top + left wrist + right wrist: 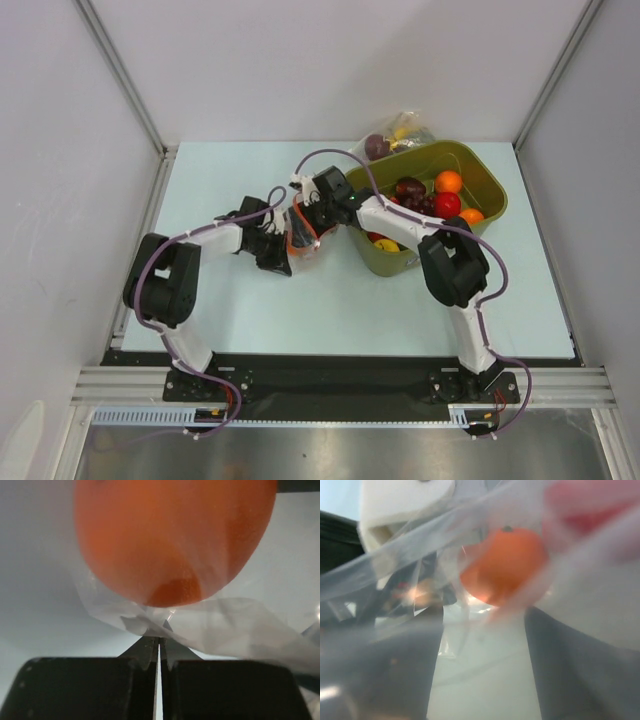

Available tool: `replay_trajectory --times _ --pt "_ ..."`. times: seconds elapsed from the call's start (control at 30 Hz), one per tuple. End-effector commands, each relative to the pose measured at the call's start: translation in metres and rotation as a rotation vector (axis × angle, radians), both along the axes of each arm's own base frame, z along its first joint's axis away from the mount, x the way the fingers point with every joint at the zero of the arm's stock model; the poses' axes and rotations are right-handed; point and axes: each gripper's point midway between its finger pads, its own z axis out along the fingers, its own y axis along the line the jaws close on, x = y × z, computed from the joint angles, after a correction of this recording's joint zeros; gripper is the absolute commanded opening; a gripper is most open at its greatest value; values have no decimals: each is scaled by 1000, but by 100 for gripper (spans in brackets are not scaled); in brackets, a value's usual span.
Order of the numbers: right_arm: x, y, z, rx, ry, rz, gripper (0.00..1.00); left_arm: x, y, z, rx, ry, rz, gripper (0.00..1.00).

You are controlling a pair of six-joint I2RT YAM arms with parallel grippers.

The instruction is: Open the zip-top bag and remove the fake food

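Observation:
The zip-top bag [303, 243] hangs between both grippers at the table's middle, with an orange fruit [175, 535] inside it. My left gripper [278, 252] is on its left side. In the left wrist view its jaws [159, 639] are shut on a fold of the clear film [240, 625] just below the orange fruit. My right gripper [316, 222] is at the bag's upper right. In the right wrist view its fingers [480, 630] stand wide apart, blurred behind film [395, 565], with the orange fruit [502, 565] ahead of them. A blurred red band [590, 505] crosses the top right.
An olive-green bin [490, 185] stands right of the bag and holds an orange fruit [449, 181], a red apple [446, 204], a dark maroon fruit [409, 188] and a yellow lemon [387, 245]. A second clear bag [400, 135] of fruit lies behind the bin. Walls enclose the table.

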Motion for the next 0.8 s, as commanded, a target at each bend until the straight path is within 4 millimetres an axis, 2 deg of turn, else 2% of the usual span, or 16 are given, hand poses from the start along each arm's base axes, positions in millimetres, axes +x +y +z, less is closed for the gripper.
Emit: replay_trajectory --times 0.0,0.27,0.37,0.6,0.7,0.77 --pt "20 20 6 10 -103 -16 71 8 -5 8 -27 -28 -81 0" --pt "36 24 -13 -30 -141 -68 75 -2 -8 4 -53 0 -127 0" --pt "41 27 -15 -18 -161 -80 76 -7 -8 3 -61 14 -140 0" --pt "42 38 -30 13 -137 -57 77 -15 -11 6 -92 28 -163 0" --pt "39 44 -25 47 -135 -34 74 -16 -12 6 -97 31 -168 0" --pt "38 46 -20 70 -148 -25 63 -17 -11 4 -95 36 -169 0"
